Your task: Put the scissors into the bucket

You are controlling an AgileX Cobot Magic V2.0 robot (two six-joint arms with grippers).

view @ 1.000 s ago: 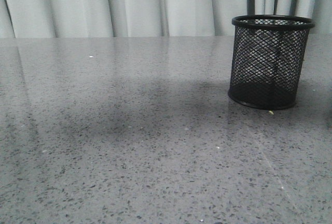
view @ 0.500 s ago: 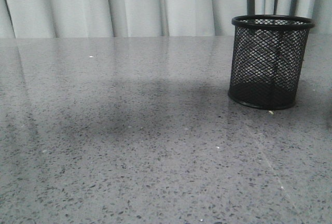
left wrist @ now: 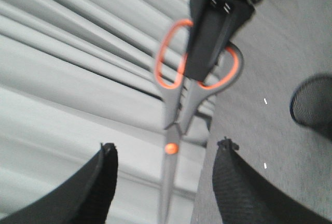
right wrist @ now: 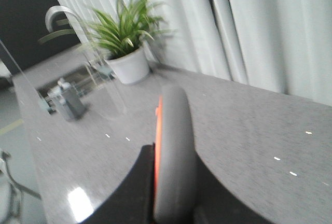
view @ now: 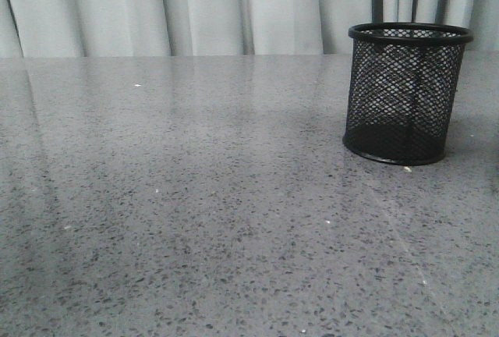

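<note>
The black wire-mesh bucket (view: 409, 95) stands upright on the grey table at the back right; its rim also shows in the left wrist view (left wrist: 314, 105). No arm shows in the front view. In the left wrist view the scissors (left wrist: 171, 148) hang in the air, blades pointing toward my left gripper (left wrist: 167, 146), which is open and empty. My right gripper (left wrist: 199, 63) is shut on the orange-lined handles. In the right wrist view the grey handle (right wrist: 174, 146) is clamped between the right gripper's (right wrist: 174, 182) fingers.
Pale curtains (view: 234, 9) hang behind the speckled grey table (view: 195, 220). In the right wrist view a potted plant (right wrist: 127, 37), a curved tap (right wrist: 54, 14) and a sink with a small dispenser (right wrist: 67, 102) lie beyond the table.
The dark shadow across the middle of the table in the front view has faded away. The bucket has not moved.
</note>
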